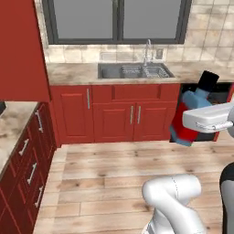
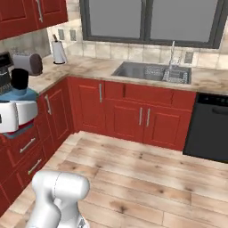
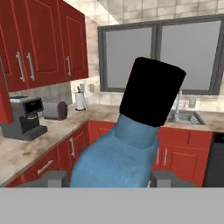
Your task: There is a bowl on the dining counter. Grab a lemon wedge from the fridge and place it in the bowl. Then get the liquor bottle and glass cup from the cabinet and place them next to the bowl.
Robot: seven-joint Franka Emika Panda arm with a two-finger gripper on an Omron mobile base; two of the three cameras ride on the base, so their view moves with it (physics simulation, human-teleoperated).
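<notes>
- Red kitchen cupboards (image 1: 132,116) ran under a beige marbled counter (image 1: 73,73), with a steel sink (image 1: 135,71) and tap (image 1: 148,51) set below a dark-framed window (image 1: 116,20).
- Pale wooden planks covered the floor (image 1: 114,169), and a black dishwasher (image 2: 207,129) stood to the right of the sink cupboards.
- On the side counter sat a toaster (image 2: 27,63), a paper towel roll (image 2: 58,52) and a coffee machine (image 3: 25,118).
- The liquor bottle (image 1: 194,114) hung in the air above the floor, in front of the lower cupboards, tilted with its black cap uppermost.
- Its red body, blue shoulder and black cap showed in the left base view; the blue shoulder and cap rose large in the hand view (image 3: 131,144).
- The gripper (image 3: 107,178) held the bottle, with one dark finger tip (image 3: 52,178) on each side of the blue shoulder, jaws spread fairly wide around it.
- From the right base view the white hand (image 2: 15,116) covered the bottle's body, leaving the cap and some blue above it.
</notes>
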